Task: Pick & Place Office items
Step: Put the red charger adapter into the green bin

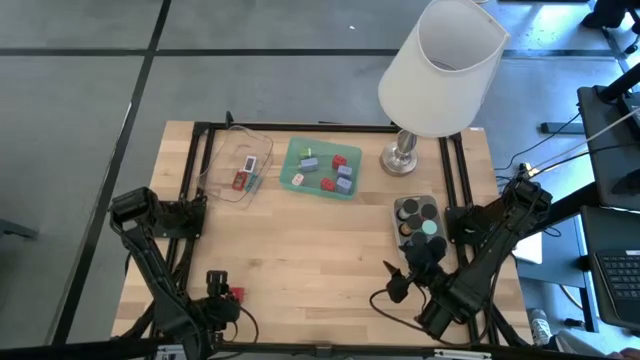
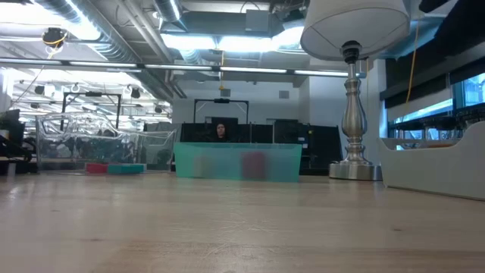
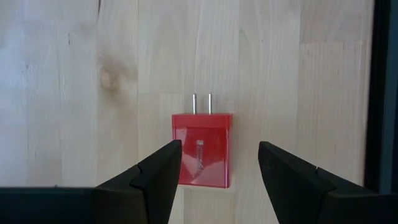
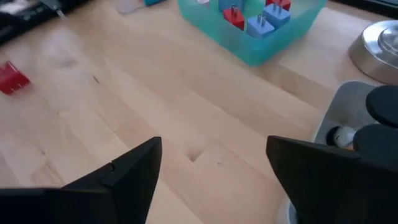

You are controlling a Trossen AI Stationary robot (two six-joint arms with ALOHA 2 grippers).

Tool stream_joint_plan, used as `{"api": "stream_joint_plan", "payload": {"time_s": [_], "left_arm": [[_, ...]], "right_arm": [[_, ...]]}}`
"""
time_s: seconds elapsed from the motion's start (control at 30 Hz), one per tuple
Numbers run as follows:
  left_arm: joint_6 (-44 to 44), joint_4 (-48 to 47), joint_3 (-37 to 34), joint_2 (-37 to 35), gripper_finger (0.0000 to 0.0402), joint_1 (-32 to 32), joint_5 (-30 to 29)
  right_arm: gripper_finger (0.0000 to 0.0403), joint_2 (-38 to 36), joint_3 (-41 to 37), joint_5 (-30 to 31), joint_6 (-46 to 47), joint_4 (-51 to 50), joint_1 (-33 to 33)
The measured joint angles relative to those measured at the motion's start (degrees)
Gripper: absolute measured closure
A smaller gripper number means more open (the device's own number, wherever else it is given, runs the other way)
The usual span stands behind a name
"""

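plug block (image 3: 201,149): red, silver prongs
tray (image 1: 320,168): teal-green
lamp shade (image 1: 443,68): white
table (image 1: 300,250): pale wood
round cap (image 1: 428,228): mint-green

I can read no text, label, brand, number or sign anywhere in my views. The red plug block (image 3: 202,149) lying on the table between my left gripper's (image 3: 219,163) open fingers has a small pale mark on its face that I can't read. The blocks in the green tray (image 1: 290,170) and the round caps in the grey tray (image 1: 400,205) are too small for me to tell any lettering.
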Motion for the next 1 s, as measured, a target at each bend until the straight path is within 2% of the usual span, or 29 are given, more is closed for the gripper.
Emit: {"api": "stream_joint_plan", "payload": {"time_s": [0.17, 0.67, 0.8, 1.0], "left_arm": [[0.0, 0.0, 0.0, 0.0, 0.019, 0.0, 0.0], [-5.6, 0.1, 0.1, 0.0, 0.0189, 0.8, -0.2], [-6.0, 0.1, 0.1, 0.0, 0.0189, 1.9, -0.2], [-10.0, -1.2, 0.1, -0.1, 0.0189, 3.7, 0.4]], "right_arm": [[0.0115, 0.0, 0.0, -3.8, -2.2, 0.6, -0.3], [0.0115, 0.0, 0.0, -24.8, -1.9, 9.5, -0.3], [0.0115, 0.0, 0.0, -27.6, -2.0, 12.9, -0.3], [0.0115, 0.0, 0.0, -27.8, -2.0, 18.1, -0.3]]}}
